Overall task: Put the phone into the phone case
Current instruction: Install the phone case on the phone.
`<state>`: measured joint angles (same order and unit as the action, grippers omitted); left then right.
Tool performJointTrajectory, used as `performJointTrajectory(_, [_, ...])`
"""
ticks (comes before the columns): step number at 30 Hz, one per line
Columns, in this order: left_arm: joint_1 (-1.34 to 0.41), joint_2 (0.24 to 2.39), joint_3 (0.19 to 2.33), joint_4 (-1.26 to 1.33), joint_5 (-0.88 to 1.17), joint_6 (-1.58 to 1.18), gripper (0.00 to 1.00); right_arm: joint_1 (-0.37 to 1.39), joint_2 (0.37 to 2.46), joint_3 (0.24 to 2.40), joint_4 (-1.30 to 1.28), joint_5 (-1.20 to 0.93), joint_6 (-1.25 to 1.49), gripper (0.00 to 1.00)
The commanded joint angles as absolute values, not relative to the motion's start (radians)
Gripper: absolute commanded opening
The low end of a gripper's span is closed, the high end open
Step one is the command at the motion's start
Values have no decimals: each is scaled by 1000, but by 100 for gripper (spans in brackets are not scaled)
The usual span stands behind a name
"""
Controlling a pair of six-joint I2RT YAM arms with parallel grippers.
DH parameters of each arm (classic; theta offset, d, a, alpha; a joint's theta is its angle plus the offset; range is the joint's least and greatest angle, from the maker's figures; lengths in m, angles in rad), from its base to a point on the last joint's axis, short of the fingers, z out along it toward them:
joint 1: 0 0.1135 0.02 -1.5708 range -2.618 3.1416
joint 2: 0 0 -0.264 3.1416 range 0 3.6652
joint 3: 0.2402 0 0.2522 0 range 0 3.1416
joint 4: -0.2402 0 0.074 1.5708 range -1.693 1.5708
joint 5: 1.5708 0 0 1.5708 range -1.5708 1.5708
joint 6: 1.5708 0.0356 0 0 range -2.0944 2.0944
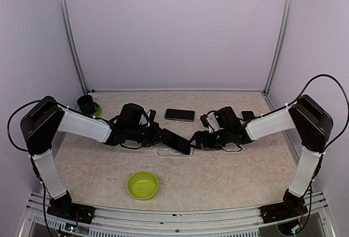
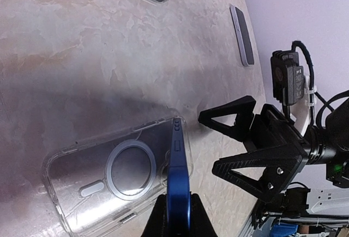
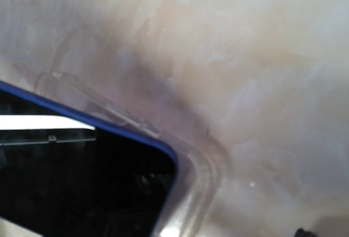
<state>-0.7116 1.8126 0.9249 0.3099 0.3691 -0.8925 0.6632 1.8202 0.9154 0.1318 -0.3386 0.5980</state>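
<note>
My left gripper (image 2: 177,207) is shut on a blue-edged phone (image 2: 179,163), holding it by its left short end and tilted over the clear phone case (image 2: 109,174). The case lies flat on the table, with a ring on its back panel. From above, the phone (image 1: 178,142) hangs over the case (image 1: 170,151) at mid-table. My right gripper (image 2: 210,141) stands open just right of the phone's far end, nothing between its black fingers. In the right wrist view the phone's dark screen (image 3: 82,182) fills the lower left, one corner close to the case's rounded rim (image 3: 204,166).
A second dark phone (image 1: 180,115) lies further back at centre, and another slim device (image 2: 242,35) lies to the right. A lime green bowl (image 1: 143,185) sits near the front. A dark cup (image 1: 87,104) on a green coaster stands at the back left.
</note>
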Motion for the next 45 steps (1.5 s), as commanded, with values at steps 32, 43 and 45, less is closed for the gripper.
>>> performJointTrajectory(32, [-733, 1945, 841, 485, 398, -1169, 0, 792, 1917, 975, 195, -382, 655, 94])
performJointTrajectory(43, [-732, 1972, 826, 439, 392, -1218, 0, 792, 1919, 985, 178, -372, 645, 94])
performJointTrajectory(45, [-730, 1974, 828, 427, 389, -1221, 0, 792, 1919, 985, 176, -370, 643, 94])
